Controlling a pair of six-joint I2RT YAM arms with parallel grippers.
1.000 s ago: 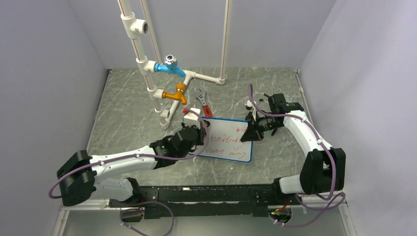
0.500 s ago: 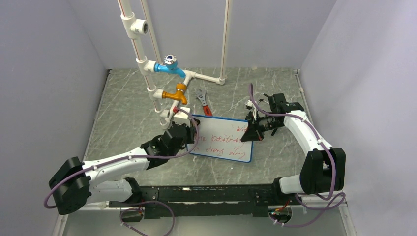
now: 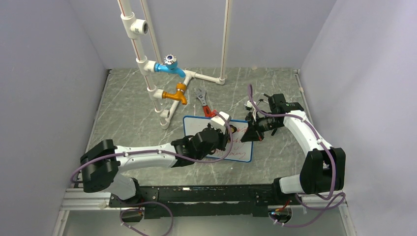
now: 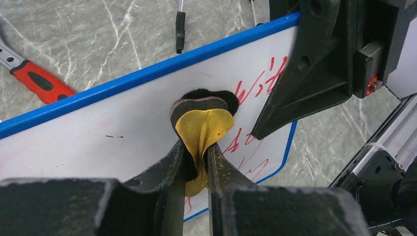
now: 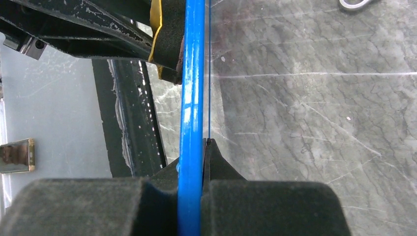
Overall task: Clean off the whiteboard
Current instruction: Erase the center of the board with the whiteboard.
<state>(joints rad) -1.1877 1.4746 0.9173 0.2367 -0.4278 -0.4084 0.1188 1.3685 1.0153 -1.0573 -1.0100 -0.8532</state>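
Top external view: where is the whiteboard point(image 3: 193, 126)?

Around the middle of the table point(image 3: 123, 118), on the near side of a wrench point(image 3: 202, 101) with a red handle and to the right of the white pipes point(image 3: 147, 64). It is tipped, not flat.

What is the right hand point(image 3: 253, 132) doing?

It sits at the board's right end. In the right wrist view its fingers are pinched tight on the thin blue frame point(image 5: 193, 73), one on each side.

And the left hand point(image 3: 223, 130)?

It reaches across the board from the left. In the left wrist view its fingers point(image 4: 172, 167) are nearly together, gripping a yellow and black eraser point(image 4: 202, 123). The eraser's dark end is pressed to the white face.

Any writing?

There are red handwritten lines on the right part, between the eraser and the right hand. The face to the left of the eraser is plain white apart from a few tiny dark specks.
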